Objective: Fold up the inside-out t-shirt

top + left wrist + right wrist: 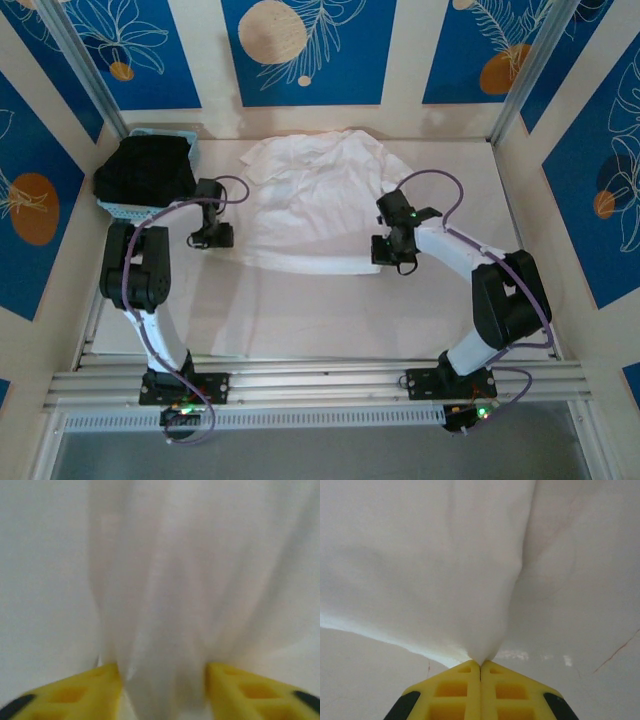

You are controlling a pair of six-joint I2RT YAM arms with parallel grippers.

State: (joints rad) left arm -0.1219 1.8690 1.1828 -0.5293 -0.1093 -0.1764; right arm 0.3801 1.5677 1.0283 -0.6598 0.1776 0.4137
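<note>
See inside-out t-shirt [315, 205] spread mostly flat on counter [330, 315], centre to far side, near hem toward the arm bases, well apart from black garment [145, 168] heaped at far left. Note right hand [388, 252] at near-right hem corner, clamped tight on a pinch of cloth, w/ fabric tenting up from the closed tips in wrist view. Note left hand [212, 237] at near-left edge, w/ fingers [97, 685] apart and a bunch of cloth between them; blurry, so can't tell whether properly gripped or merely straddled. Judging by look: light, thin, v. soft, no stiffness, so bound to sag, drape and wrinkle btwn grip pts, and likely to slip from a shallow pinch. Best taken at hem corners or shoulder seams, both sides level, w/ enough fabric gathered, then lifted evenly to keep edge taut
</note>
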